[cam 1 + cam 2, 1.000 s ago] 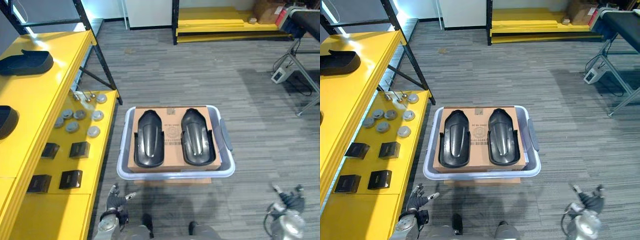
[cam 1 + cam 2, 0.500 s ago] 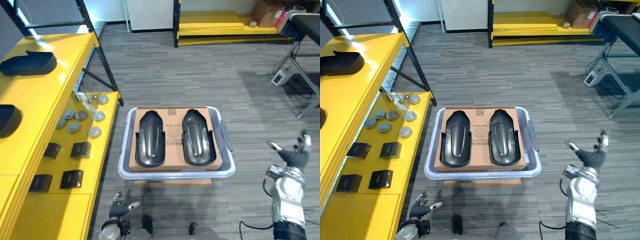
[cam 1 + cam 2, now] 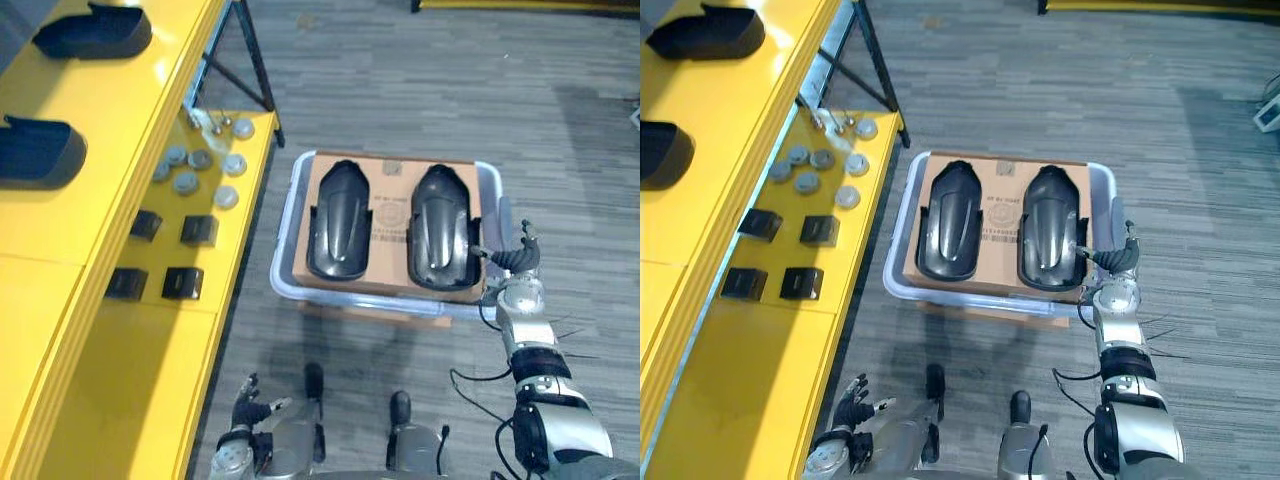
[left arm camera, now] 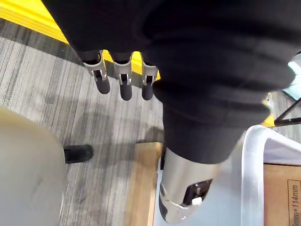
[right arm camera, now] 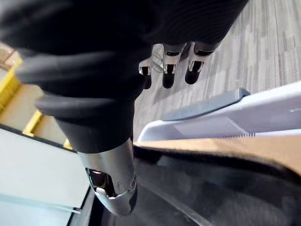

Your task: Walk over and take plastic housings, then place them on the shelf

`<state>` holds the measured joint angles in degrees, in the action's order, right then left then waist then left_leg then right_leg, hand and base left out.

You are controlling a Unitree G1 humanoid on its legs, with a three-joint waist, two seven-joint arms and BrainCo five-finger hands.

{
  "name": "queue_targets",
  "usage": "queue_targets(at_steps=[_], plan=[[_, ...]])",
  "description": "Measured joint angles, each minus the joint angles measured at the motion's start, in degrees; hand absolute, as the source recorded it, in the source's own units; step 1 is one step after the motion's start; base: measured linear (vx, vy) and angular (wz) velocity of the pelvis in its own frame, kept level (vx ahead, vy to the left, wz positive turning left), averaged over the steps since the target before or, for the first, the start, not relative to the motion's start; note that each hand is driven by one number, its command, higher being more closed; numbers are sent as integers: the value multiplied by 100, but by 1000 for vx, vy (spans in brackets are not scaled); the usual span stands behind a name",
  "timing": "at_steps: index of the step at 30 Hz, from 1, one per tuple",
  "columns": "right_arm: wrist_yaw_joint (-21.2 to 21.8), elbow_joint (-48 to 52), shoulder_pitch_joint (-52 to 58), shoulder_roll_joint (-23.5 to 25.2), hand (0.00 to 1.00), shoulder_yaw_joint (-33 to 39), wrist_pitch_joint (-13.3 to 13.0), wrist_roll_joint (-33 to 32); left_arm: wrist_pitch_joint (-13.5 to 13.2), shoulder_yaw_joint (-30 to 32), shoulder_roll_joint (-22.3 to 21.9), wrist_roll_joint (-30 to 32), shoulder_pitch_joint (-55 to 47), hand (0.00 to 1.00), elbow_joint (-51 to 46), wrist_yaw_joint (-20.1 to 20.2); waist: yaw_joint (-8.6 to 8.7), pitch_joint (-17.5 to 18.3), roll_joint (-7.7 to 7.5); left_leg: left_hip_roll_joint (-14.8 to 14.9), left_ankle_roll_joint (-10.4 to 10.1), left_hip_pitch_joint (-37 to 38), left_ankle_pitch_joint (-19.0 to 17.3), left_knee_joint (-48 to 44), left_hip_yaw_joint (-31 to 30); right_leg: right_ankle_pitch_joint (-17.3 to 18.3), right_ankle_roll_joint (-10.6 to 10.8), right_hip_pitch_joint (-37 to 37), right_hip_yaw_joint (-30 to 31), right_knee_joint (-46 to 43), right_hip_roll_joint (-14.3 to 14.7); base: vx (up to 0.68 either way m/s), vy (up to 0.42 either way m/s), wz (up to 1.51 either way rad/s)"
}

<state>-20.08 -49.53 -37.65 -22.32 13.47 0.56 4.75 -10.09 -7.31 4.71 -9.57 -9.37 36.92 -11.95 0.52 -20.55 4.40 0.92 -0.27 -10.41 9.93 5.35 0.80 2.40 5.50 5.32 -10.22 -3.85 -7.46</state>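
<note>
While the right-hand black plastic housing [image 3: 440, 238] lies lengthwise away from the robot, the right robot hand [image 3: 510, 262] hovers released beside its outer edge.

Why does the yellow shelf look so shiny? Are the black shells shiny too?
Left eye view: room light bounces off the glossy yellow shelf, leaving pale patches. Right eye view: the black housings in the box show thin bright streaks, so yes, a bit shiny.

Eye views look steeply down on the bin [image 3: 288, 235]; wrist views catch its rim closely.
</note>
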Motion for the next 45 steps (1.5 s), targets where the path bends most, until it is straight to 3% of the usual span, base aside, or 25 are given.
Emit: queue_targets(at_steps=[1, 2, 7, 17, 24, 27, 33, 38, 45], plan=[[0, -75, -86, -57, 0, 0, -3, -16, -7, -5, -3, -1, 23, 0, -2, -35, 9, -71, 14, -6, 5, -18, 7, 0, -31, -2, 2, 3, -37, -1, -7, 26, -3, 21], [-5, -246, -228, -166, 100, 3, 0, -33, -14, -6, -9, -3, 84, 0, -17, -75, 11, -178, 40, -11, 7, -59, 26, 0, -87, -1, 1, 14, -83, -2, -11, 18, -5, 17], [-2, -1017, -781, -391, 100, 2, 7, -113, -48, -224, -14, -121, 288, 0, -91, -100, -53, -348, 99, -54, -28, -215, 66, 1, -227, 5, -10, 111, -196, -9, -7, 39, -12, 13], [-110, -929, -915, -580, 100, -15, -14, -250, -46, -335, -113, -209, 445, 0, -98, -201, 33, -501, 92, -8, -93, -283, 112, 11, -319, 15, -28, 152, -256, -12, 47, 3, -6, 3], [-226, 1279, 468, -350, 100, 18, 12, -30, -31, -375, -121, -204, 431, 0, -731, -199, 110, -491, 73, 3, -96, -121, 110, 15, -391, 24, -32, -55, -346, -8, 23, -1, -5, 6], [-382, 2308, 1208, 60, 100, 346, 11, 322, -18, -332, -99, -201, 366, 0, -1480, -193, 177, -405, -4, 4, -95, -31, 103, 19, -389, 35, -18, -155, -351, -9, 16, -8, 5, 3], [-848, 4345, 2662, 882, 100, 711, 107, 1217, -40, -335, -119, -214, 27, 0, -3682, -198, 271, 235, -121, -20, -142, 142, 28, 53, -510, 165, 2, -376, -460, -26, 7, -2, -14, 11], [-895, 5278, 2986, 1281, 100, 224, 252, 2228, -49, -761, -179, -336, 233, 0, -4864, -333, 337, 636, -145, 6, -127, 286, 44, 24, -541, 210, -32, -513, -518, -82, 32, 2, -14, 4], [-900, 6080, 3148, 1961, 100, -1112, 338, 2908, 44, -1734, -428, -558, 988, 0, -4992, -632, 323, 936, -169, 19, -126, 513, 43, 45, -470, 208, -35, -648, -407, -103, 36, -40, -1, -5]])
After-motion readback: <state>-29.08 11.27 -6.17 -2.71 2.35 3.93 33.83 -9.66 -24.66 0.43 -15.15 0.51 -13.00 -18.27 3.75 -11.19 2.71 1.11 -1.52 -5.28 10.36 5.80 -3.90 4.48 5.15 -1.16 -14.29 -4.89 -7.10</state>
